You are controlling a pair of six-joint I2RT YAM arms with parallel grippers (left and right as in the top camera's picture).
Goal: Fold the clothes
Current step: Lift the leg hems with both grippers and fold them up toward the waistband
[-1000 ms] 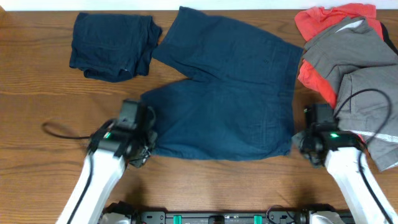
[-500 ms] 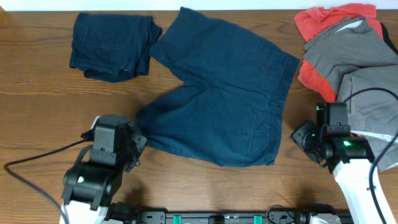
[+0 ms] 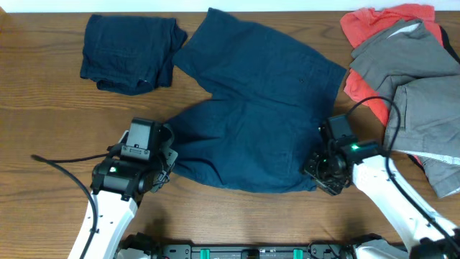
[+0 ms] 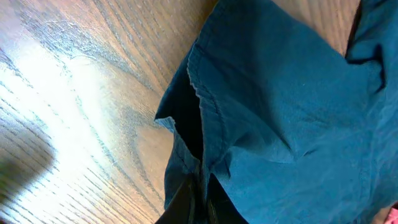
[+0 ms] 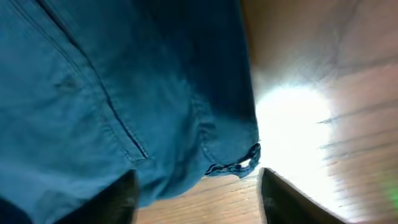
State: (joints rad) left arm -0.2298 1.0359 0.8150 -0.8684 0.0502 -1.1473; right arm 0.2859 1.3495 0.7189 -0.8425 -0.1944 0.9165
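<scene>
Overhead camera looked straight down on the table [image 3: 43, 108]; both wrist cameras pressed close to the shorts [image 3: 259, 108], common to all.

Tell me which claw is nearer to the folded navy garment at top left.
Left. The left claw is in front of the folded navy garment, at the left edge of the spread shorts; the right claw is at their right edge.

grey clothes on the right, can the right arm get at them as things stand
Probably yes: the grey clothes lie close beside the right claw, nothing blocks the way, and its jaws stand open.
</scene>
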